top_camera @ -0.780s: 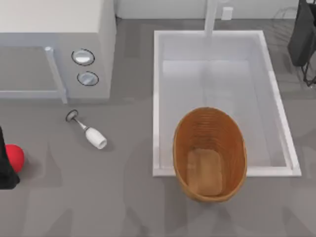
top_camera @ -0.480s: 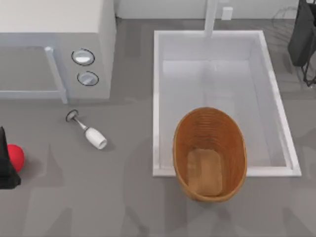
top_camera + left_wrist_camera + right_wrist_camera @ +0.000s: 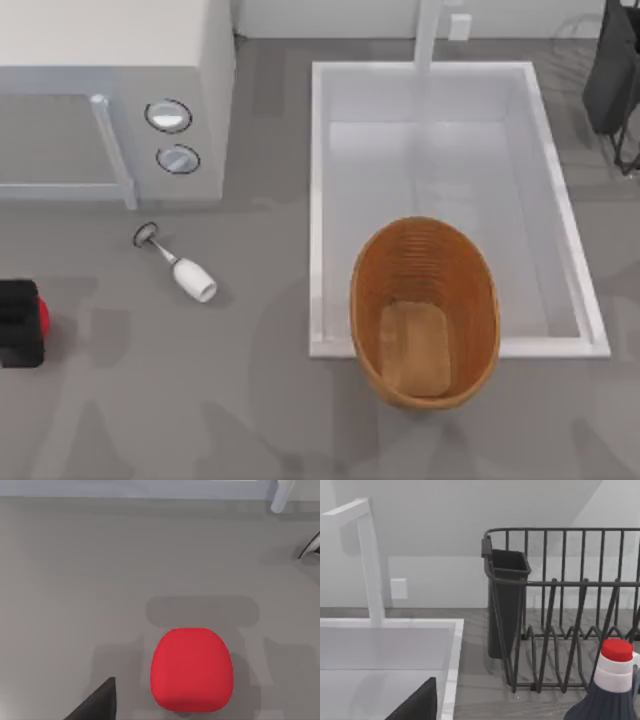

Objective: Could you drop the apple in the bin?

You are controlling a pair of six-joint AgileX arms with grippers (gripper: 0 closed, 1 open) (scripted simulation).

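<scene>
your left gripper [image 3: 20, 325] sits over the apple [image 3: 192, 669].
you cannot tell its finger state; bin [image 3: 425, 312] sits well apart.

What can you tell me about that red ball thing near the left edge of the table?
It is the apple, a small, round, plain bright red fruit with a smooth, even surface and no stem visible. It rests on the grey table at the far left side, apart from the fallen wine glass and far from the wicker bin. From above, the dark left gripper covers most of it, leaving a red sliver. The left wrist view shows nothing gripping it.
</scene>
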